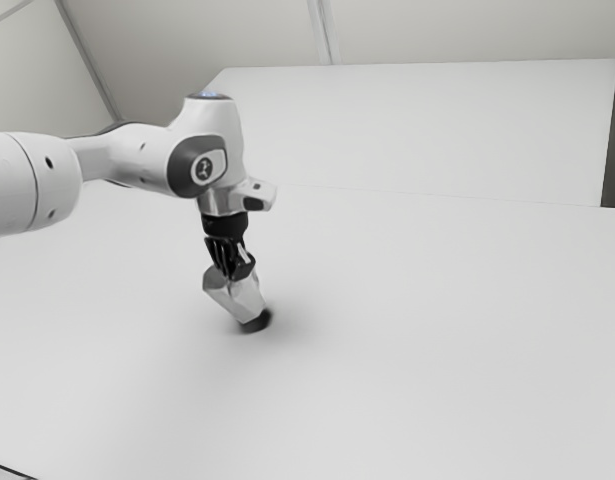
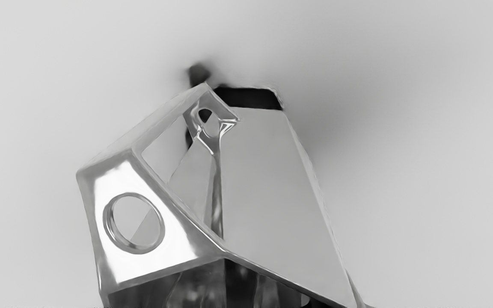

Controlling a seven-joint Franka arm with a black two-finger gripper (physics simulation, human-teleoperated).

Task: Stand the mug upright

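Glossy metallic mug [image 2: 255, 184], smooth matt table [image 1: 417, 330]

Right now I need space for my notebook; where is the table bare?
The white table is bare from the tilted faceted metal mug toward the exterior view's right, and from mug toward that camera. Crowded: around the mug and gripper.

One white robot arm with dark grey trim [image 1: 137, 155] is reaching in from nine o'clock in the exterior view. One black gripper [image 1: 233, 267] is pointing toward six o'clock there, and one silver, faceted metal mug with a black end [image 1: 238, 296] is leaning at six o'clock from it. Two openings are piercing the mug's metal: one large round hole [image 2: 135, 221] and one small oval hole [image 2: 207, 122]. One smooth white table [image 1: 437, 340] is lying beneath.
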